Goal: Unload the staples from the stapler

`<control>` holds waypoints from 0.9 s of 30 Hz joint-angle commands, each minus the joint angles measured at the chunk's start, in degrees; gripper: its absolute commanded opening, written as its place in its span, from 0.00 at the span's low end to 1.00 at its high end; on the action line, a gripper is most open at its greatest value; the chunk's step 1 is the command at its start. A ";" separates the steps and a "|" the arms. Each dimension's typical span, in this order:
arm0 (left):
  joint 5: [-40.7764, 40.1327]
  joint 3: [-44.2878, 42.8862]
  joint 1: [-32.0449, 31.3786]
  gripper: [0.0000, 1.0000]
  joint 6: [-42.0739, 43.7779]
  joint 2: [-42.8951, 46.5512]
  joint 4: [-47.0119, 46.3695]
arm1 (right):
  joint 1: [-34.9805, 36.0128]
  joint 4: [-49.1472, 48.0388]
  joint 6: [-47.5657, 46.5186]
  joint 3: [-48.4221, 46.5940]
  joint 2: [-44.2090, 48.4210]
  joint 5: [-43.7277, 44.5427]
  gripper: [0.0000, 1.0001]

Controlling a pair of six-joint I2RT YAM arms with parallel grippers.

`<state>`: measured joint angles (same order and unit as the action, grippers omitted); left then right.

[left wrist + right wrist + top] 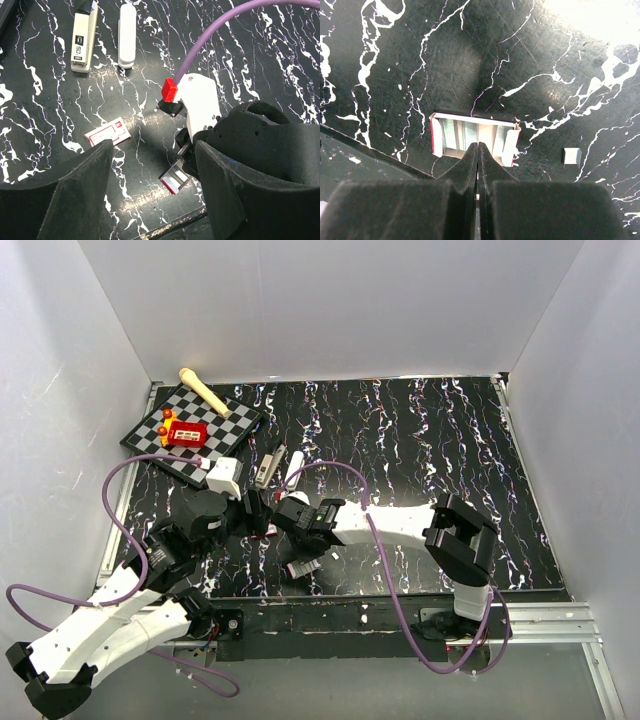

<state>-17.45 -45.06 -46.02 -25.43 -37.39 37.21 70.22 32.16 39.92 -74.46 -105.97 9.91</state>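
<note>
Digits, maybe "50", on stapler [82,42]

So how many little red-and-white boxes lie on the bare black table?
2: closed box ahead of the left fingers, open box just beyond the right fingers. Others may be hidden.

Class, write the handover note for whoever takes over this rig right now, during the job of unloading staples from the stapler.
The left end effector is open and empty, above the table.
The right end effector is shut, tips at the open staple-box tray; nothing visibly gripped.
The stapler lies on the table beside the white stick, touched by neither arm.
Possible staples: one small silvery piece on the table beside the tray.
Done: unclear; the stapler's inside is not visible.
Left: open the stapler and take out any strip inside.
</note>
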 commanded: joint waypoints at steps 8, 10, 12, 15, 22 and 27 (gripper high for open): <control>0.14 0.32 -0.04 0.66 0.12 0.56 -0.12 | 0.10 3.17 0.68 -4.47 -2.48 -0.42 0.01; 0.14 0.41 -0.12 0.67 0.12 0.56 -0.03 | 0.01 3.35 0.68 -4.73 -2.75 -0.60 0.01; 0.14 0.32 -0.04 0.67 0.21 0.65 -0.12 | -0.17 3.52 0.60 -4.82 -3.19 -1.03 0.01; 0.14 0.32 -0.03 0.67 0.12 0.65 -0.03 | -0.52 3.35 0.86 -4.82 -3.63 -1.65 0.01; 0.14 0.41 -0.12 0.66 0.12 0.82 -0.12 | -1.04 3.26 0.95 -4.73 -4.15 -2.27 0.01; 0.23 0.32 -0.12 0.67 0.12 0.82 -0.12 | -1.13 3.17 1.12 -4.73 -4.33 -2.35 0.01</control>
<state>-18.39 -44.71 -45.91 -25.15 -36.95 37.69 69.38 35.81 40.34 -76.75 -110.10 7.90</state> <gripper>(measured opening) 0.665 0.022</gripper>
